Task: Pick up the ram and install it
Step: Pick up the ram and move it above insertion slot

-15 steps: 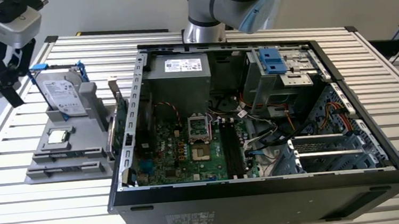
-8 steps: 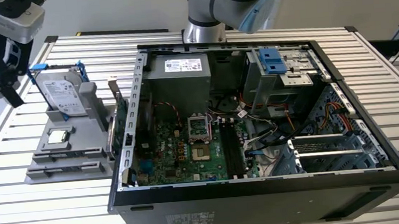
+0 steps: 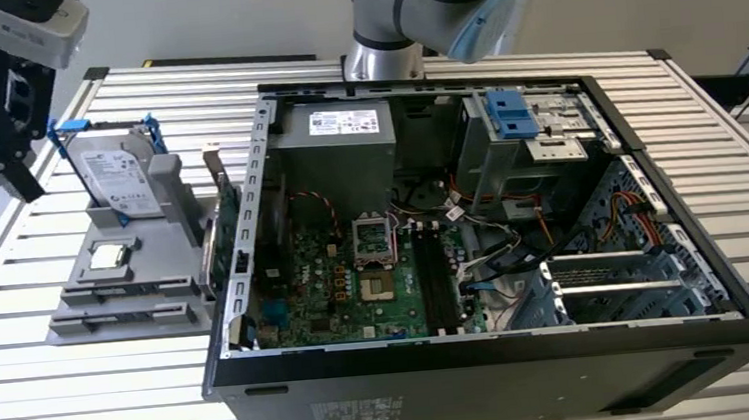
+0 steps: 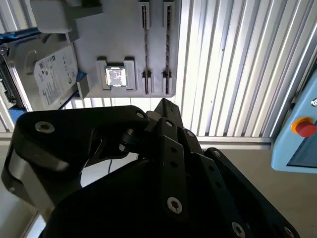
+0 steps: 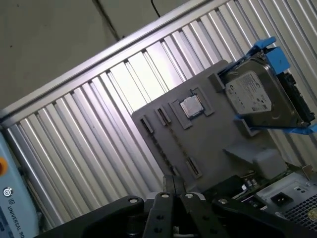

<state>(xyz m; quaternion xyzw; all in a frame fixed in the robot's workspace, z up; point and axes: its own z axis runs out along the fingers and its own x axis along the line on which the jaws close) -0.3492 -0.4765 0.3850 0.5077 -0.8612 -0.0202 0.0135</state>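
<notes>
The ram [image 3: 232, 249], two long thin sticks, stands on edge in the grey holder [image 3: 82, 318] beside the open computer case [image 3: 493, 346]. My black gripper [image 3: 19, 180] hangs high at the exterior view's left, well away from the ram and off the holder's far side. In both wrist views its fingertips [image 4: 166, 105] [image 5: 173, 184] meet with nothing between them, so it is shut. The long dark memory slots [image 3: 431, 278] lie on the motherboard beside the processor socket [image 3: 373, 238].
The holder also carries a silver hard drive in a blue frame [image 3: 118, 180] and a small square processor chip [image 3: 110, 256]; both appear in the wrist views [image 4: 49, 74] [image 4: 116, 76]. The holder has two long narrow slots [image 4: 156, 47]. A slatted metal table [image 3: 81, 394] bears everything, and the arm's base [image 3: 383, 59] stands behind the case.
</notes>
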